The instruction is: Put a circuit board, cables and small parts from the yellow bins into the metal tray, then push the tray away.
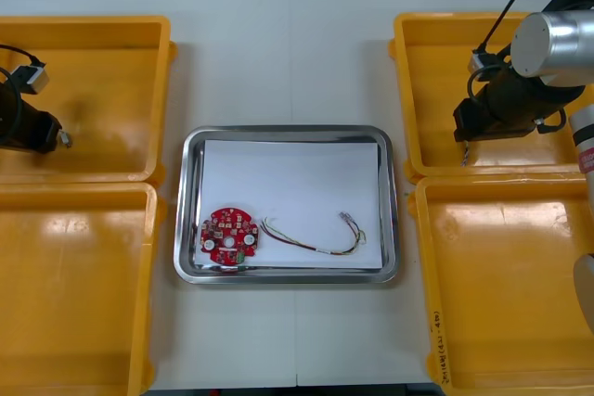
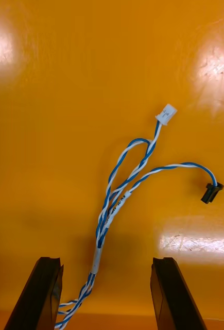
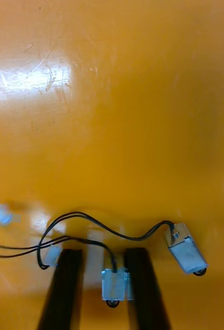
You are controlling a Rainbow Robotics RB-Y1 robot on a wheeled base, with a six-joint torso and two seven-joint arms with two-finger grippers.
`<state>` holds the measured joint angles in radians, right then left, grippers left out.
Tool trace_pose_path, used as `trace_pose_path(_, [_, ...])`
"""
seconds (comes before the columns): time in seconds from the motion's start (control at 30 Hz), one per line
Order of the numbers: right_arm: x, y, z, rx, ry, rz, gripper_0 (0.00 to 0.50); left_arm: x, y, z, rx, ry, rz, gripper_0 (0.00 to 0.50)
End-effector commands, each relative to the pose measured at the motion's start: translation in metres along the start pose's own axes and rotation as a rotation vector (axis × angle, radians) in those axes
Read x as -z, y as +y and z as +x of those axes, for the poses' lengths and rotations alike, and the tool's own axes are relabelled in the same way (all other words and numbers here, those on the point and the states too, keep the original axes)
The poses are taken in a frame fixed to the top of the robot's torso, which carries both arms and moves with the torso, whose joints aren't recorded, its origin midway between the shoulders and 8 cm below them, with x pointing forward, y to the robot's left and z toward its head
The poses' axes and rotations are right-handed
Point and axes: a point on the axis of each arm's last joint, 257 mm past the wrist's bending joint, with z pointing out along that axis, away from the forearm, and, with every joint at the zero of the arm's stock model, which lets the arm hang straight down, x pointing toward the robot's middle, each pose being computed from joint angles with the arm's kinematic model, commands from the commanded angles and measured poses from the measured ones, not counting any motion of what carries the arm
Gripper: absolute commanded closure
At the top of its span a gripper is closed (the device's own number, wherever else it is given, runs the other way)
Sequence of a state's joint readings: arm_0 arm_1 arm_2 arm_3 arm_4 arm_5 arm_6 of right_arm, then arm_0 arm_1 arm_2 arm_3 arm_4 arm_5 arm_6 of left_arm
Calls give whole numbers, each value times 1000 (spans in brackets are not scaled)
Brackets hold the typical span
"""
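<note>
R claw [image 2: 105,263] wide open above twisted blue-white cable [image 2: 114,198]; cable's long axis runs straight out btwn fingers. L claw [image 3: 104,252] closing on black cable's metal end [image 3: 116,284].

The metal tray [image 1: 183,210] had a shiny, smooth rim around a matt white lining [image 1: 297,183] that looked like paper. The yellow bins [image 1: 102,90] were glossy plastic, finely scratched where light glared, and the small metal part [image 3: 116,284] on the smooth black cable [image 3: 81,213] looked dull silver.
</note>
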<state>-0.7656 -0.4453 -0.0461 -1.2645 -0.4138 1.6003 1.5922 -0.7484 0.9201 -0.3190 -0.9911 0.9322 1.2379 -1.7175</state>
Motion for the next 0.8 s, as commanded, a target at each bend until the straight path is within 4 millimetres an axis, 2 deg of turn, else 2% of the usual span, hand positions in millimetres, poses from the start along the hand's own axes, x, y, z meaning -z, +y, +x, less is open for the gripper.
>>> trace_pose_path(0.03, [-7, 13, 2, -2, -4, -12, 0, -2, -6, -4, -16, -17, 4, 500])
trace_pose_path(0.23, [-13, 14, 4, -18, -14, -17, 0, -2, -6, 1, -17, 1, 6, 500])
trace_pose_path(0.37, [-16, 14, 6, -25, -14, -17, 0, 8, -8, -6, -2, -4, 23, 500])
trace_pose_path(0.57, [-19, 15, 9, -34, -10, -16, 0, 48, -4, -15, 8, 34, 34, 500])
trace_pose_path(0.8, [-22, 14, 13, -44, -5, -15, 0, 103, -4, -30, 36, 64, 56, 500])
